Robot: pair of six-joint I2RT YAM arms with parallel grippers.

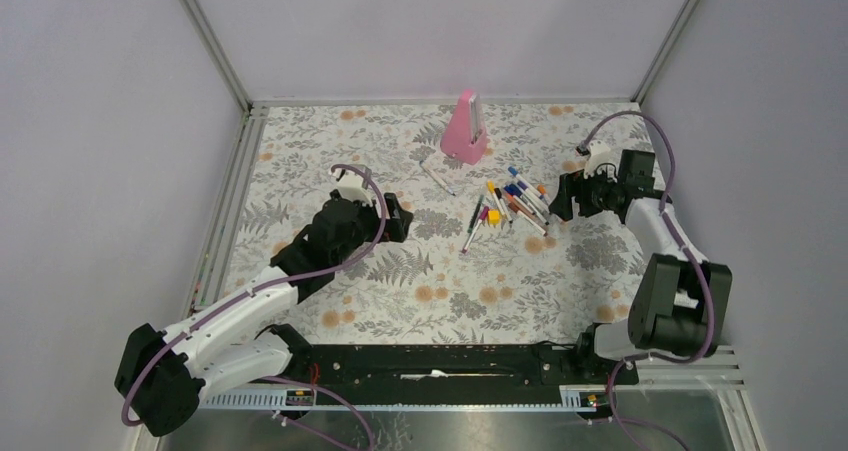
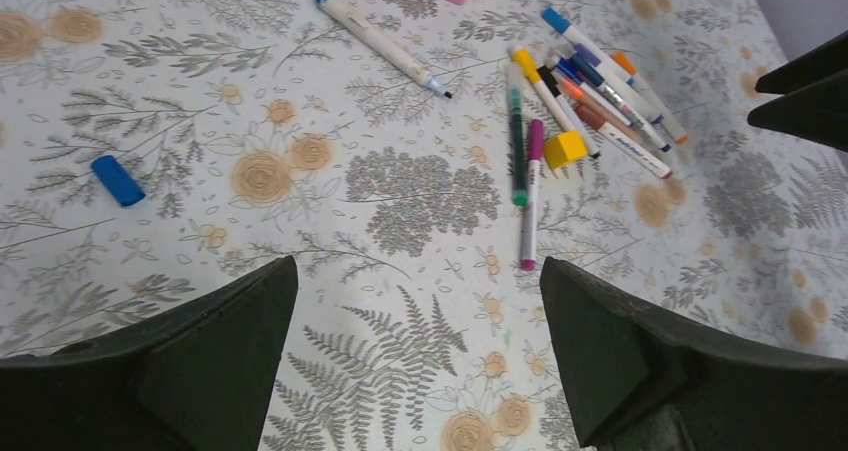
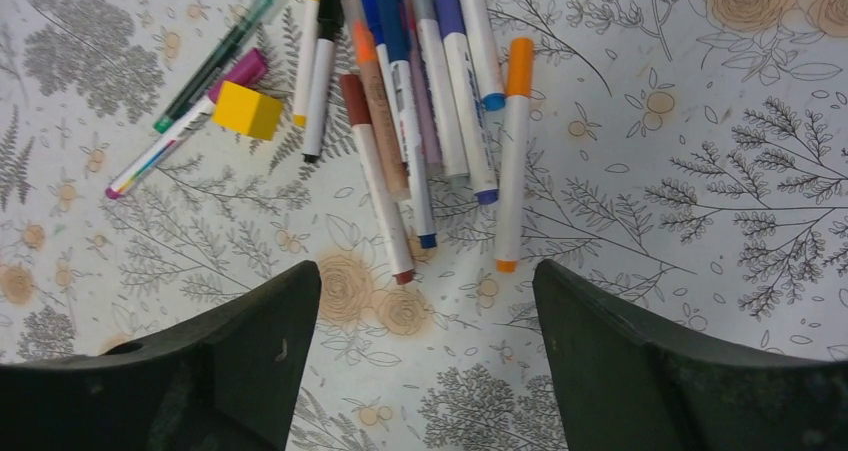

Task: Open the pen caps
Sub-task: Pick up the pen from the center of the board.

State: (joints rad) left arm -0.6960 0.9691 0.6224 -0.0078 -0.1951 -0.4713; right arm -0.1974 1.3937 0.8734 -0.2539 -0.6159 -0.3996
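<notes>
Floral tablecloth (image 1: 330, 151), yellow cube (image 3: 247, 109) amid capped pens (image 3: 407, 111)

Lit brightly and evenly from above, in white, diffuse light. Soft and short shadows only, close under the pens (image 3: 412, 121) just right of the table's middle and beside the pink wedge (image 1: 465, 128) at the far edge. Dull sheen on the metal plate (image 1: 480, 431) along the near edge. Sharp on the pens in both wrist views; nearly plain black, with little detail, on the fingers (image 2: 190, 371). Coarser and slightly grainy from the top.
</notes>
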